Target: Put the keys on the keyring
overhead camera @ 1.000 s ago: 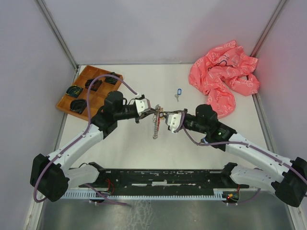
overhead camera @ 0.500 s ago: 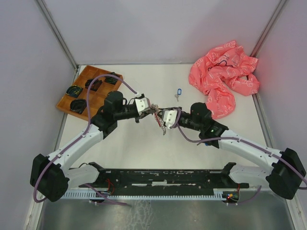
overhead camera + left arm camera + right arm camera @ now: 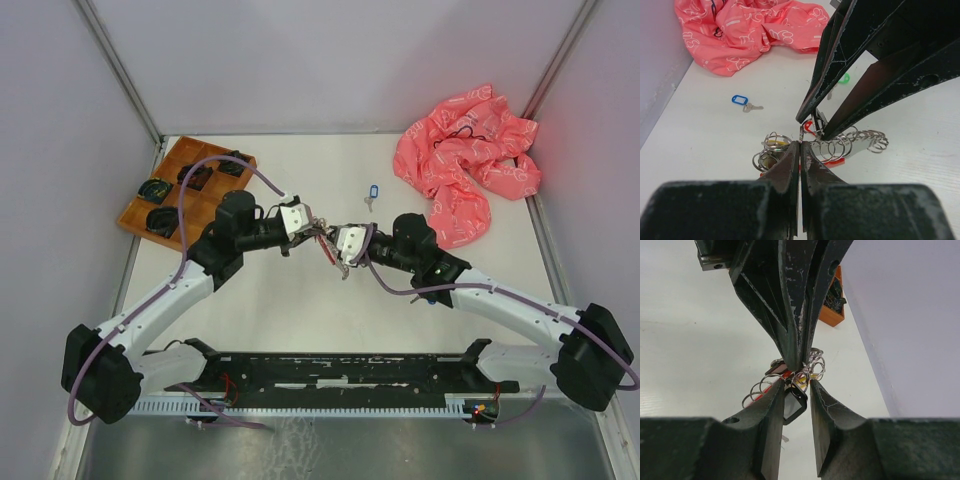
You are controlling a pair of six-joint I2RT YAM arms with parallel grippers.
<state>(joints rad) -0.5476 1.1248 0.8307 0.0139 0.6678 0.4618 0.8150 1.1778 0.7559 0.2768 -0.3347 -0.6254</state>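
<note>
Left claw [image 3: 799,143] is pressed shut, its tips pinching a thin wire loop of the keyring [image 3: 832,146]. Right claw [image 3: 797,385] meets it tip to tip, jaws narrowly apart with a glossy dark tag [image 3: 795,401] between them; I cannot tell whether they squeeze it. I see the keyring as a tangle of shiny silver coils with a curved red piece. One silver key [image 3: 740,99] with a blue oblong tag lies well apart on the white counter [image 3: 705,145], near crumpled pink cloth [image 3: 750,25].
</note>
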